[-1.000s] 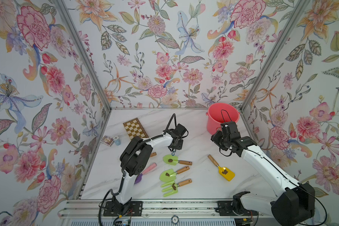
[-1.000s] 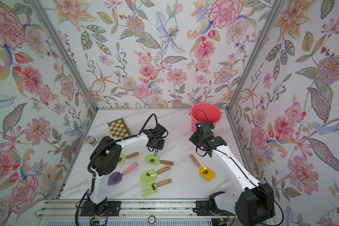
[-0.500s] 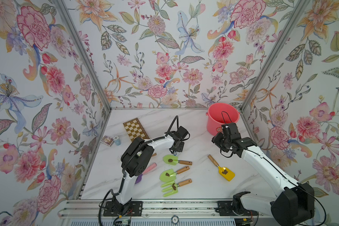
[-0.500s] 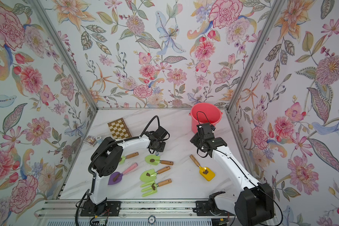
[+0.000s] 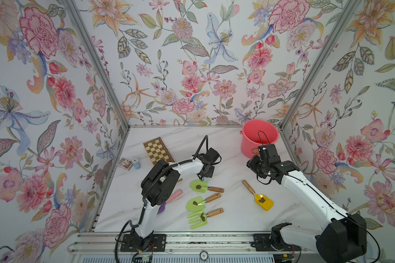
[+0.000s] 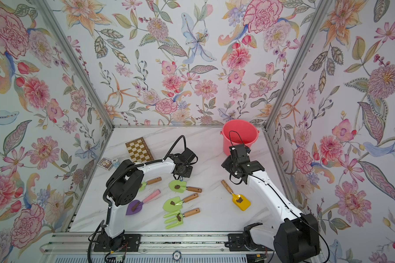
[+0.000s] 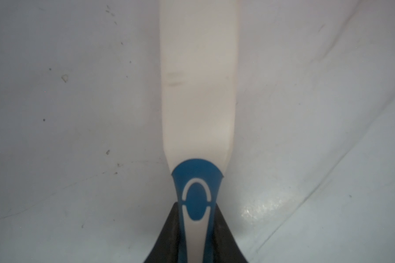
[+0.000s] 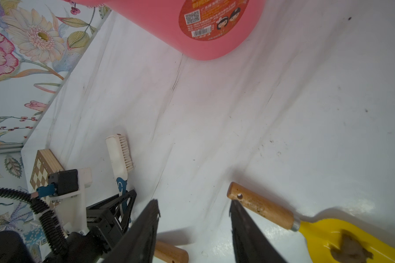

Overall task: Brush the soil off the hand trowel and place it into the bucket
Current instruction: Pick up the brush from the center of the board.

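My left gripper point(image 7: 196, 230) is shut on the blue handle end of a white brush point(image 7: 196, 91); the right wrist view shows the brush's point(image 8: 119, 154) bristles turned sideways, low over the table. A yellow hand trowel point(image 5: 268, 205) with a wooden handle lies at the right, a lump of soil point(image 5: 262, 200) on its blade. My right gripper point(image 8: 193, 205) hovers open beside that handle's point(image 8: 260, 207) end, holding nothing. The coral-pink bucket point(image 5: 249, 145) stands upright in the back right corner, just behind my right gripper point(image 5: 253, 164).
Two green trowels point(image 5: 197, 185) point(image 5: 195, 203) and a green fork point(image 5: 197, 219), each carrying soil, lie mid-table by my left gripper point(image 5: 204, 175). A purple trowel point(image 6: 135, 206) lies under the left arm. A checkerboard point(image 5: 157, 150) and a small box point(image 5: 124, 163) sit back left.
My left gripper's jaws have closed onto the brush handle and the wrist has dropped slightly toward the front. The right arm has barely moved.
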Controlling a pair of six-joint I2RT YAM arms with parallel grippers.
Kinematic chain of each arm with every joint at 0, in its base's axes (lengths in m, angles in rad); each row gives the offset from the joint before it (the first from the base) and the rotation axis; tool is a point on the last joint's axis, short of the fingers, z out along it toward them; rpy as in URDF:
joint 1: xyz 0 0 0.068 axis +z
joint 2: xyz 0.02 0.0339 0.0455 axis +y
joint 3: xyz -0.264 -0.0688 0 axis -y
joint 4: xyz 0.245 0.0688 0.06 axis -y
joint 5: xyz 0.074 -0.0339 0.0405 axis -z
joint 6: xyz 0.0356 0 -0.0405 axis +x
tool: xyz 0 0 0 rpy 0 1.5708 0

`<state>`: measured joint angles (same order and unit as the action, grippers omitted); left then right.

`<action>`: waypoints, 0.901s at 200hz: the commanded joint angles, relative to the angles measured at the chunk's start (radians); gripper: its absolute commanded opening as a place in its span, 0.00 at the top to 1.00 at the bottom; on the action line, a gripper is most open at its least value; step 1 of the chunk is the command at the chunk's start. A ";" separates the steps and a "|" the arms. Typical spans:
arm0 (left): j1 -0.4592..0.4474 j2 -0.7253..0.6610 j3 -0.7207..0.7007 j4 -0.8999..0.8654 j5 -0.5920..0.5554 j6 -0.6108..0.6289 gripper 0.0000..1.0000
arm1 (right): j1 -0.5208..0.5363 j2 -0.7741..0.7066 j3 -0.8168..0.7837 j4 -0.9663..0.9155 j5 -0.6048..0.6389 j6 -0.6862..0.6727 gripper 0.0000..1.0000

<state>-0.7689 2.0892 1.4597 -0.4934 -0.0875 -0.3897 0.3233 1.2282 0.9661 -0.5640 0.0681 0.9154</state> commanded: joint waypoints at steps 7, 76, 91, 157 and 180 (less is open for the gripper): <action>-0.007 -0.044 -0.006 -0.034 -0.040 0.028 0.92 | -0.015 -0.022 -0.028 -0.012 0.016 -0.042 0.47; -0.007 -0.244 0.039 -0.111 -0.030 0.089 0.98 | -0.046 -0.040 -0.113 0.005 -0.002 -0.130 0.39; -0.007 -0.287 0.031 -0.123 -0.034 0.083 0.98 | -0.015 -0.024 -0.116 -0.001 -0.009 -0.123 0.39; -0.006 -0.416 0.001 -0.128 -0.066 0.083 0.98 | 0.258 0.077 -0.148 0.124 0.151 0.346 0.41; -0.004 -0.448 -0.030 -0.098 -0.056 0.103 0.98 | 0.231 0.121 -0.144 0.135 0.183 0.227 0.41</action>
<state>-0.7708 1.6955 1.4601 -0.6052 -0.1207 -0.3237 0.5709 1.3098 0.8307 -0.4751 0.1707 1.1431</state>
